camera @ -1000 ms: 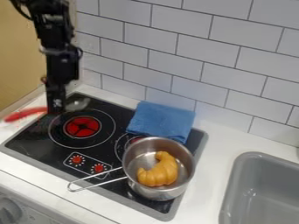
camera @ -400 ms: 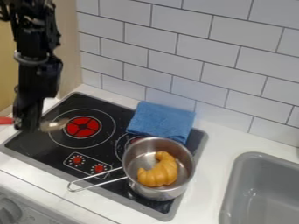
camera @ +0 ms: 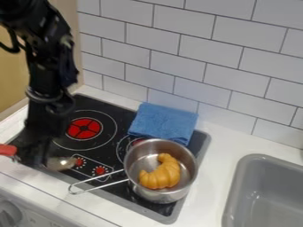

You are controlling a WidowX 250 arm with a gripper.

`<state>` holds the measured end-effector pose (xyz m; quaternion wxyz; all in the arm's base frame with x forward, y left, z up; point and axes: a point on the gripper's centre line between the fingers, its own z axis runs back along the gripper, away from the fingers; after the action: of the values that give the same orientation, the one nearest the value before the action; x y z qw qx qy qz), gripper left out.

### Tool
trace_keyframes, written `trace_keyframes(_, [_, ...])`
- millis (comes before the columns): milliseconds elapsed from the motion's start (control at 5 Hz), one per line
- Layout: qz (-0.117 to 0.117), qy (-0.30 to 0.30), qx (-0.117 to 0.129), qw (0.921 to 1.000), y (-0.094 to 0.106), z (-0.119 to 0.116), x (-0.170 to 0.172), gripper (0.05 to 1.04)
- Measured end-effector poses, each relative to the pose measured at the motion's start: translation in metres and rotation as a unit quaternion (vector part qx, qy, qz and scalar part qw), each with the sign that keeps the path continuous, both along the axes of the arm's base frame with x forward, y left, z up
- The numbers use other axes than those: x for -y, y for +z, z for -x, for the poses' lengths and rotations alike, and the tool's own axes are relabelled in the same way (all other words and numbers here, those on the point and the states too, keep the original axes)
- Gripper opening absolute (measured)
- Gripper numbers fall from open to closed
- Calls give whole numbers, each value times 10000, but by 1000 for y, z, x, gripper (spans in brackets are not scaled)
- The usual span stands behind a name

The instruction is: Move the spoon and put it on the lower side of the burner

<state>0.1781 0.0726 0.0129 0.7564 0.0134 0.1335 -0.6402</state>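
Everything is being carried by a white countertop [camera: 228, 144]. A black cooktop [camera: 121, 111] with a grey border is being supported by it, and a grey sink [camera: 235, 179] is being held in it at the right. On the cooktop, a red burner [camera: 84, 128] is being ringed by thin pale lines, with two red knobs [camera: 100, 170] being set nearer the front edge. A steel pot [camera: 155, 195] is being borne by the cooktop's right part, its wire handle [camera: 102, 186] being pointed toward the front left. Behind the pot, the cooktop's back border is being partly covered by a folded blue cloth [camera: 163, 122].
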Motion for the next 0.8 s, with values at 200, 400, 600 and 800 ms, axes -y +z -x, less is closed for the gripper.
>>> trace_keyframes(200, [52, -430, 52, 9990, -4, -1, 12, 240])
trace_keyframes(400, [144, -720, -88, 9973, -8, 7, 17, 237])
trace_keyframes(600, [310, -927, -53, 9952, -10, 5, 20, 291])
trace_keyframes(800, [539, -1073, -68, 9927, -11, 6, 22, 435])
